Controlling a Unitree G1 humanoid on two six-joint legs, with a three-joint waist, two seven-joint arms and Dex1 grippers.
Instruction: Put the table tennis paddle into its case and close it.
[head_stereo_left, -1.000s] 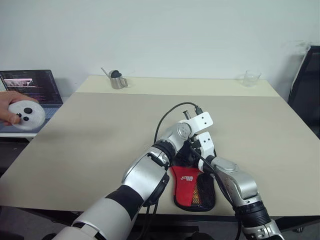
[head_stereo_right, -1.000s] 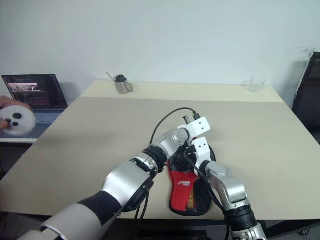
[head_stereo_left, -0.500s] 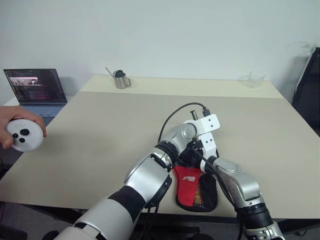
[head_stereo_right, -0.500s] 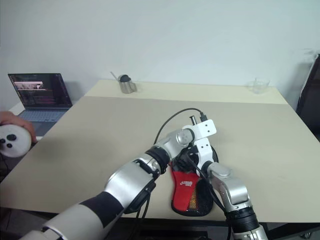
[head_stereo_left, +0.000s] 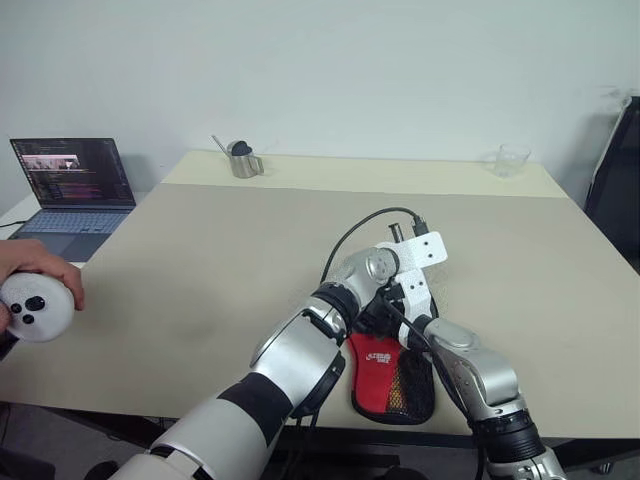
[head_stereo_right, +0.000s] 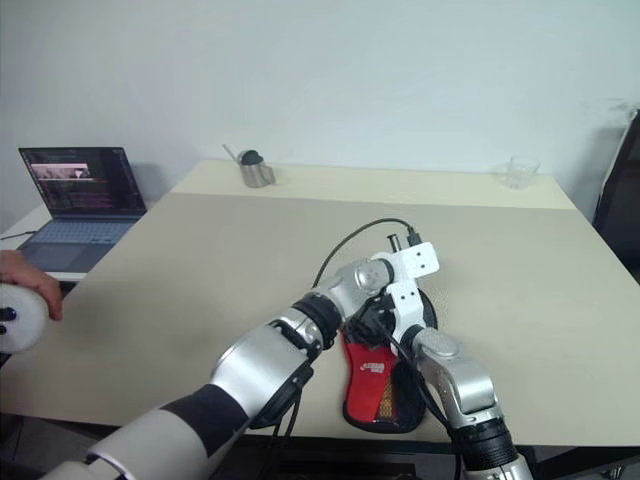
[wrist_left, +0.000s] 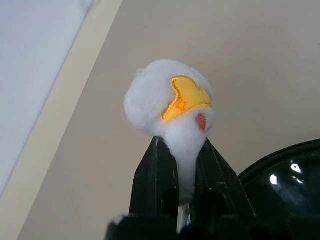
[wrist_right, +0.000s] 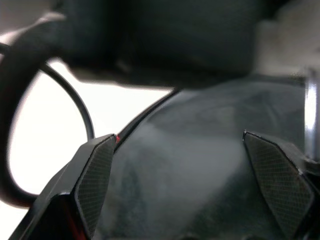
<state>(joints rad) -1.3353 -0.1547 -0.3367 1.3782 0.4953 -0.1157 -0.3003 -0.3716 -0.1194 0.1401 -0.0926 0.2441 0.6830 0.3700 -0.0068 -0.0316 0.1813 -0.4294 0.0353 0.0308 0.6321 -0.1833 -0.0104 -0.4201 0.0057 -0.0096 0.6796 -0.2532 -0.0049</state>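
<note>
The case (head_stereo_left: 383, 372), red and black with a mesh panel, lies near the table's front edge under both arms. My left gripper (wrist_left: 181, 145) is shut on the case's white fluffy zipper charm (wrist_left: 172, 102) with a yellow patch, holding it just above the table beside the case's round black end. In the right wrist view my right gripper (wrist_right: 187, 180) stands open, its fingers (wrist_right: 95, 180) spread wide on either side of the case's dark fabric (wrist_right: 200, 165). The table tennis paddle is hidden.
At the left edge a person's hand holds a round white controller (head_stereo_left: 36, 305). A laptop (head_stereo_left: 70, 180) sits at the far left, a metal jug (head_stereo_left: 240, 160) and a glass cup (head_stereo_left: 511, 158) at the back. A black cable (head_stereo_left: 350, 245) loops over my left wrist.
My left gripper has shifted a little to the right with the charm still pinched. The person's hand with the controller has dropped lower. The right gripper has stayed put.
</note>
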